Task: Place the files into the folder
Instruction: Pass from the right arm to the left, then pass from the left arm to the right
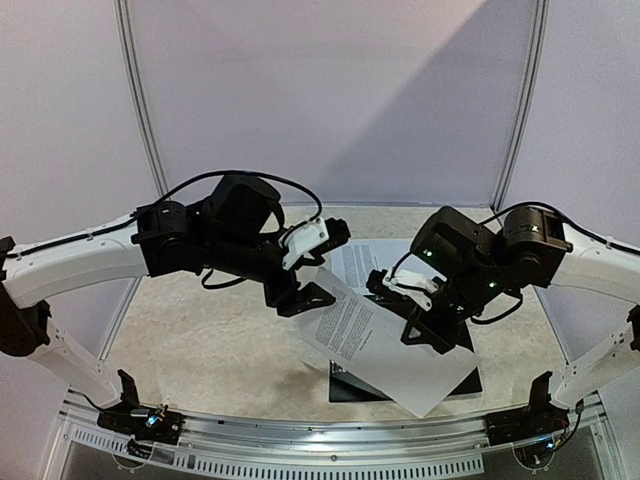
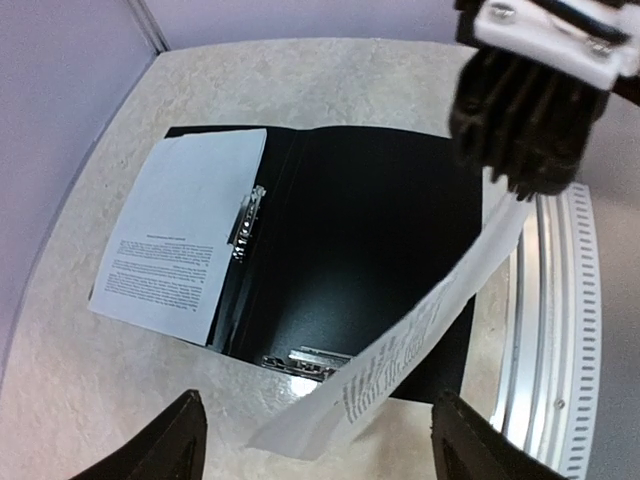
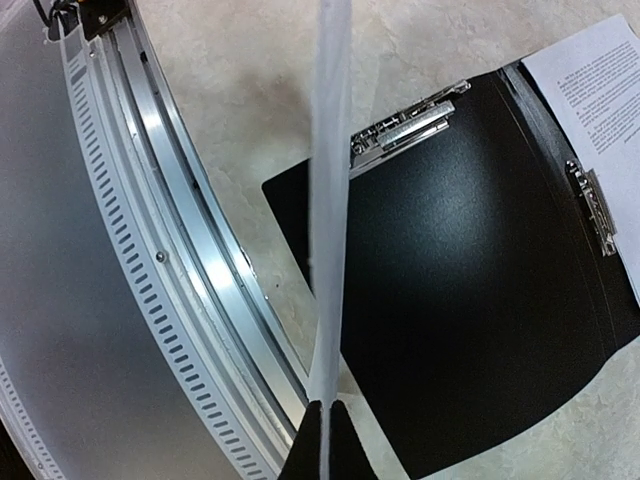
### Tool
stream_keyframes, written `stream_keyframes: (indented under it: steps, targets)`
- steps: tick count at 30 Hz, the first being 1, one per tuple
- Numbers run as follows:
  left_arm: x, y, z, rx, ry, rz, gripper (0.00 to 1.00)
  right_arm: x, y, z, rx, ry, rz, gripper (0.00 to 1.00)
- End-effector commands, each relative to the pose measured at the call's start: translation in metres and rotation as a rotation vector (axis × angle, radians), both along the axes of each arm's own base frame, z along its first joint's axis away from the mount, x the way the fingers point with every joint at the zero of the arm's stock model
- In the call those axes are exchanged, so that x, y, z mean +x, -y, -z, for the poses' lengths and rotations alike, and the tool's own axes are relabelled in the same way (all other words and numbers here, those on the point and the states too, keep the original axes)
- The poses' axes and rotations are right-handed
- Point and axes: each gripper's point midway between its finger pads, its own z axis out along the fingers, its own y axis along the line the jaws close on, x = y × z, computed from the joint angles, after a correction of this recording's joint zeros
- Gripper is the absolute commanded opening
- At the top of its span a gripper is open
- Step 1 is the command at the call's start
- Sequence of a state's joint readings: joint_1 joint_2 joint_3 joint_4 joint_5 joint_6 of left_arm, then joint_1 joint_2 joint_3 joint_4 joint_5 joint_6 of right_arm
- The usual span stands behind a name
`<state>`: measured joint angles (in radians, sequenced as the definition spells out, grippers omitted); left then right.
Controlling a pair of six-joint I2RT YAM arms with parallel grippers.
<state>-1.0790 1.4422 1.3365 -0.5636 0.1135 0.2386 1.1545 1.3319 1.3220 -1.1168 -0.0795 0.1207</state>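
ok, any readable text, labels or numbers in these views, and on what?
Nothing is legible enough to quote.
Print on the held sheet: dense black lines, too small to read.
Print on the flat sheet in the folder: heading and paragraphs, blurred.
No other markings visible.

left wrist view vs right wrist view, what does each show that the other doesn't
Only left wrist: the whole flat sheet on the folder, the right jaws from outside, its own left jaws spread open. Only right wrist: the right jaws shut on the held sheet, seen edge-on. Both: the held sheet, the open folder, metal clips, table rail.
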Motion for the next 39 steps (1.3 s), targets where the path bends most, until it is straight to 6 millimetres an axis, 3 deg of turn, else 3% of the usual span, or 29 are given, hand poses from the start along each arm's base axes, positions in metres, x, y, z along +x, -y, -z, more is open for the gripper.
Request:
stream_keyframes:
  steps: [1, 5, 10, 14, 17, 19, 22, 25, 29, 35, 39]
  targets:
    - [-0.005, 0.015, 0.004, -0.019, 0.009, 0.041, 0.66, -0.006, 0.024, 0.000, -0.086, 0.012, 0.021, 0.00]
    - [-0.019, 0.032, 0.006, -0.056, -0.066, 0.125, 0.32, -0.002, 0.035, 0.001, -0.120, 0.038, 0.043, 0.00]
    - [-0.032, 0.045, 0.024, -0.053, -0.155, 0.183, 0.01, 0.015, 0.047, -0.011, -0.127, 0.140, 0.111, 0.00]
    - [-0.030, 0.055, 0.030, -0.069, -0.219, 0.158, 0.00, 0.024, 0.061, -0.011, -0.188, 0.187, 0.158, 0.06]
    - [-0.025, 0.068, 0.038, -0.072, -0.342, 0.116, 0.00, 0.038, 0.073, -0.010, -0.210, 0.239, 0.210, 0.33]
    - [-0.025, 0.077, 0.055, -0.031, -0.465, 0.105, 0.00, 0.047, 0.080, -0.017, -0.207, 0.272, 0.247, 0.46]
    - [-0.028, 0.086, 0.071, 0.014, -0.590, 0.113, 0.00, 0.062, 0.086, -0.047, -0.147, 0.353, 0.318, 0.63]
    - [-0.022, 0.093, 0.073, 0.002, -0.667, 0.089, 0.00, 0.065, 0.082, -0.081, -0.027, 0.395, 0.340, 0.75]
    - [-0.005, 0.101, 0.054, -0.092, -0.790, 0.037, 0.00, 0.062, 0.081, -0.113, 0.087, 0.418, 0.349, 0.79]
    - [0.006, 0.110, 0.013, -0.189, -0.940, -0.007, 0.00, 0.062, 0.081, -0.125, 0.147, 0.434, 0.358, 0.80]
    - [0.015, 0.109, 0.025, -0.155, -1.060, -0.089, 0.00, 0.063, 0.077, -0.131, 0.180, 0.448, 0.350, 0.80]
